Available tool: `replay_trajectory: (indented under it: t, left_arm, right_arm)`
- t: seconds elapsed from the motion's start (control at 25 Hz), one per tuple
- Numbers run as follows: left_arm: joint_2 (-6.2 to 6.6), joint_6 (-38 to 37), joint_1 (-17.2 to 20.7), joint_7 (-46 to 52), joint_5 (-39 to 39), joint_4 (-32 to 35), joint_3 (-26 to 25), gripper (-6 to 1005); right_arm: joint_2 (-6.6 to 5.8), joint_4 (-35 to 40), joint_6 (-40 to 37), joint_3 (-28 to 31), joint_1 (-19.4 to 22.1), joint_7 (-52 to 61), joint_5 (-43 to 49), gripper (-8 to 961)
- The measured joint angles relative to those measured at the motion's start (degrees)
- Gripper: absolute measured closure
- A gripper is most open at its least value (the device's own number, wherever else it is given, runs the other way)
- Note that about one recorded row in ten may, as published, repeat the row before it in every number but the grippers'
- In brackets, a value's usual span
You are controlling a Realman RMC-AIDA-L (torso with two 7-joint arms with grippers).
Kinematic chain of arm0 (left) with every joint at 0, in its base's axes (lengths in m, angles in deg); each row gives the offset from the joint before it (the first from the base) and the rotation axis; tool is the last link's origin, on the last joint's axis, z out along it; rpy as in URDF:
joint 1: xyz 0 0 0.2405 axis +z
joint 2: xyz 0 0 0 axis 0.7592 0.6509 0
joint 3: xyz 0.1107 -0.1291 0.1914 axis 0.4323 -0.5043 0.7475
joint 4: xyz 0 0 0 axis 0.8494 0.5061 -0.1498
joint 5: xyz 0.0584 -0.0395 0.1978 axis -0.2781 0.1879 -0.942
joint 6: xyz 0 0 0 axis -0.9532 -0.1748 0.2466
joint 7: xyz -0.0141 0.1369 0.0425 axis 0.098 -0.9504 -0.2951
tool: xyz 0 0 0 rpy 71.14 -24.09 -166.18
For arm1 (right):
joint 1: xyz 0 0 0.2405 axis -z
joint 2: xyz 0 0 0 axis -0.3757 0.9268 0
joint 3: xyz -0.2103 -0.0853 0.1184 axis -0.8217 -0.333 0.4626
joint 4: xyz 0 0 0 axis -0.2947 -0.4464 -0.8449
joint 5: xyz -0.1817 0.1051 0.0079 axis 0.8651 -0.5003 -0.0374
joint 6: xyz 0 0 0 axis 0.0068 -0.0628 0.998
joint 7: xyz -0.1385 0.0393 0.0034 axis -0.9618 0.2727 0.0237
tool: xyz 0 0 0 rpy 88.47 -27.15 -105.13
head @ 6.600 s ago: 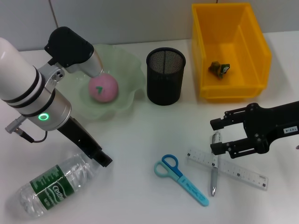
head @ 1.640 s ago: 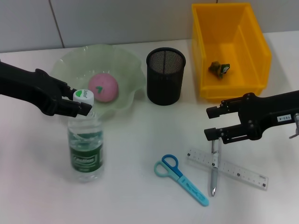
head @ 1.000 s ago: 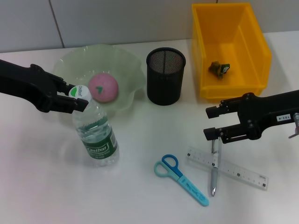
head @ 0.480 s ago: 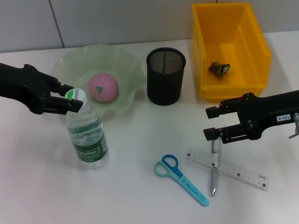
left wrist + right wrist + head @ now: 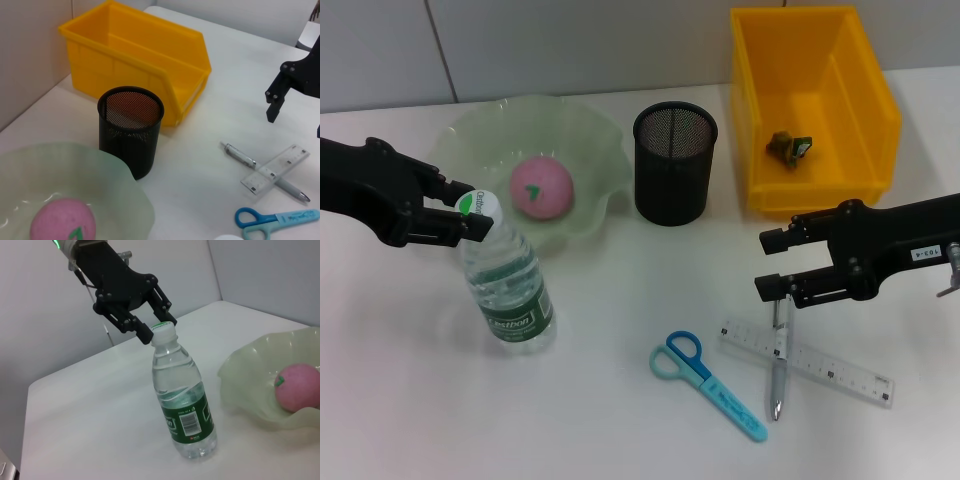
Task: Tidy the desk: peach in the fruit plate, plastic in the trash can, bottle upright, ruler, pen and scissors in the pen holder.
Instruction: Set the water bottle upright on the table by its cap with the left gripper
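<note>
Head view: left pincer [image 5: 470, 215] apart around ribbed clear plastic bottle's [image 5: 508, 285] cap.

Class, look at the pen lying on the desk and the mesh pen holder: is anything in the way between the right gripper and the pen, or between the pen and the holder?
Nothing blocks the right gripper; it hovers open just above the pen. The pen lies across the ruler, underneath. The desk toward the pen holder looks clear; the scissors lie off to the side.

One bottle [image 5: 507, 285], peach [image 5: 541, 187], ruler [image 5: 808, 361], pen [image 5: 779, 358], scissors [image 5: 708, 382].
</note>
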Motion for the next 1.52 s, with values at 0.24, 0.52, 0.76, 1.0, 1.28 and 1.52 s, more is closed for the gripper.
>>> replay_trajectory:
  t: [0.24, 0.52, 0.76, 1.0, 1.28, 1.52]
  left_arm:
    - [-0.14, 0.04, 0.93, -0.89, 0.13, 1.63, -0.17, 573]
    - [-0.08, 0.29, 1.21, -1.14, 0.26, 1.69, -0.17, 574]
    - [0.33, 0.72, 1.57, -1.29, 0.23, 1.69, -0.28, 576]
    - [0.53, 1.17, 1.71, -1.51, -0.05, 1.76, -0.35, 577]
    - [1.18, 1.99, 2.36, -2.04, -0.13, 1.78, -0.45, 576]
    - [1.74, 2.43, 2.88, -2.18, -0.10, 1.85, -0.54, 577]
  right_arm:
    - [0.19, 0.00, 0.00, 0.00, 0.00, 0.00, 0.00, 261]
    - [0.38, 0.00, 0.00, 0.00, 0.00, 0.00, 0.00, 260]
    - [0.43, 0.00, 0.00, 0.00, -0.02, 0.00, 0.00, 261]
    - [0.44, 0.00, 0.01, 0.00, -0.08, 0.00, 0.00, 261]
    - [0.52, 0.00, 0.08, 0.00, -0.10, 0.00, 0.00, 260]
    - [0.62, 0.00, 0.09, 0.00, -0.09, 0.04, 0.00, 260]
